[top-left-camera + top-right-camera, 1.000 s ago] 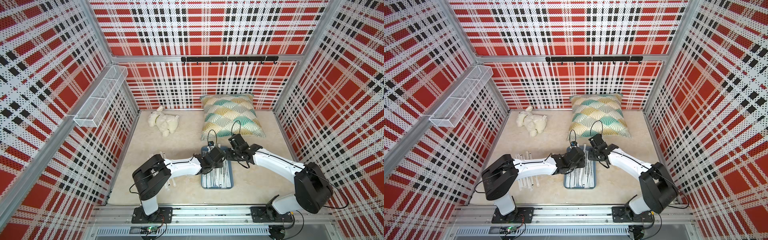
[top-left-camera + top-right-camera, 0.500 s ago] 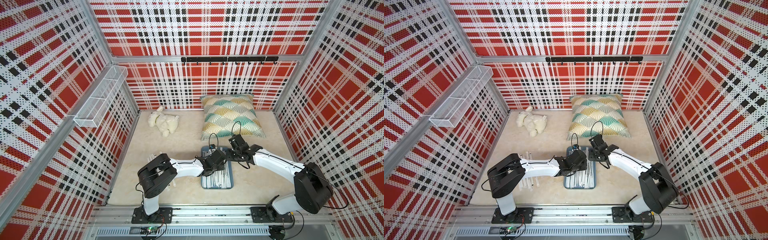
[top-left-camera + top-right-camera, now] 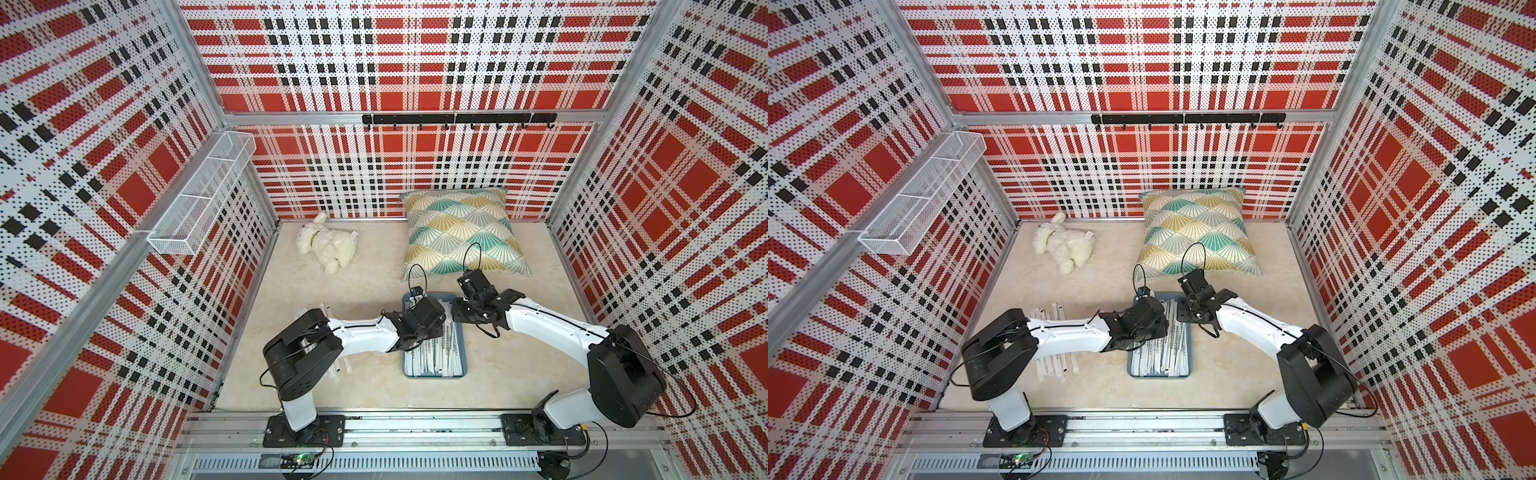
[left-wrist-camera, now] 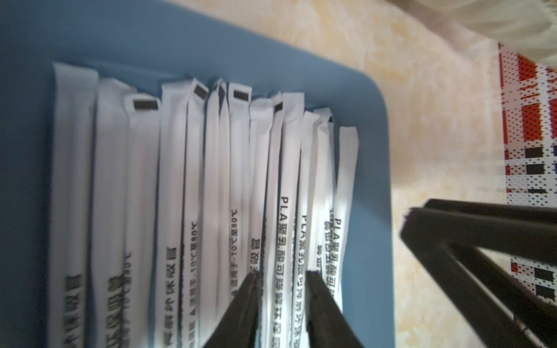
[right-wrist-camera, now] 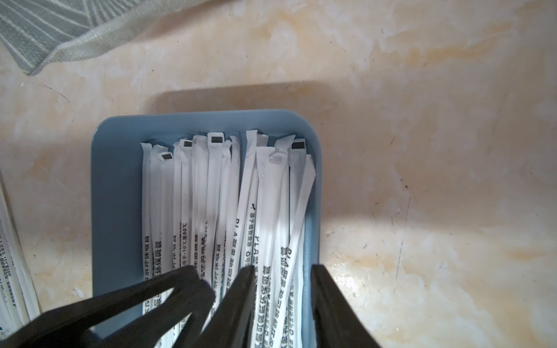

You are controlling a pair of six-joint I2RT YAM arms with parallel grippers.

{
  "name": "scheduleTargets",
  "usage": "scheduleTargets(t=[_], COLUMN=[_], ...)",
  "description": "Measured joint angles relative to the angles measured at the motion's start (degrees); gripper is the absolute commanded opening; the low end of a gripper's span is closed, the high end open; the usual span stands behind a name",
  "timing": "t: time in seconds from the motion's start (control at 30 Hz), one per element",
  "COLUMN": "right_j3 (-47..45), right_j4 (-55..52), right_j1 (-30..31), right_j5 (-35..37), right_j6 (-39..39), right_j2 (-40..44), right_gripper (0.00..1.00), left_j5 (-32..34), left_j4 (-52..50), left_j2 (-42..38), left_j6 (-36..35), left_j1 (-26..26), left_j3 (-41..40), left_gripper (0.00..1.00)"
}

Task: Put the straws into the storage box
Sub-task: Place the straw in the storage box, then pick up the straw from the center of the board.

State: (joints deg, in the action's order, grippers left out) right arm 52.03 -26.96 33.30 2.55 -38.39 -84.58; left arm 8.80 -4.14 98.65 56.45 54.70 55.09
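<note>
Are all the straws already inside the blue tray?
No, in a top view a row of wrapped straws lies on the table, off to the side of the blue tray.
</note>
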Motion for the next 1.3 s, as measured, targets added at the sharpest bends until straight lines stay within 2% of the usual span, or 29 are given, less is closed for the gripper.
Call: scheduleTargets(t=[0.17,0.33,0.43,0.6,0.8,1.2,1.3], right_j3=[0.3,3.1,5.1,6.2,6.2,6.2,6.2], right_j4=[-0.1,-1.3,-1.5,-1.0,-1.0,-0.6,-0.5], right_j1=[0.3,2.9,5.4,8.0,9.1,9.2,9.2], right_j5=[-0.2,1.7,2.4,2.5,2.4,2.4,2.5], right_j6=[0.3,1.0,1.2,1.0,0.8,0.6,0.6], right_j2=[-0.9,-1.3,-1.7,-4.2,-5.3,-6.1,-6.4], right_gripper=[0.37,0.37,0.37,0.37,0.37,0.37,0.37], left_j5=[1.2,3.3,4.7,7.2,9.2,12.7,12.7], left_j4=[-1.3,-3.4,-6.2,-10.4,-11.0,-12.1,-11.8], left_j2=[-12.1,-23.4,-27.0,-28.1,-27.4,-26.4,-25.0], left_j6=[-1.5,-3.8,-5.2,-7.3,-9.3,-10.3,-10.3], left_j1=[-3.9,-15.3,-22.4,-29.5,-32.2,-32.2,-32.2], left_j3=[-5.7,-17.6,-23.4,-26.9,-26.9,-27.6,-28.1], left_gripper=[0.46,0.47,0.44,0.39,0.34,0.35,0.32])
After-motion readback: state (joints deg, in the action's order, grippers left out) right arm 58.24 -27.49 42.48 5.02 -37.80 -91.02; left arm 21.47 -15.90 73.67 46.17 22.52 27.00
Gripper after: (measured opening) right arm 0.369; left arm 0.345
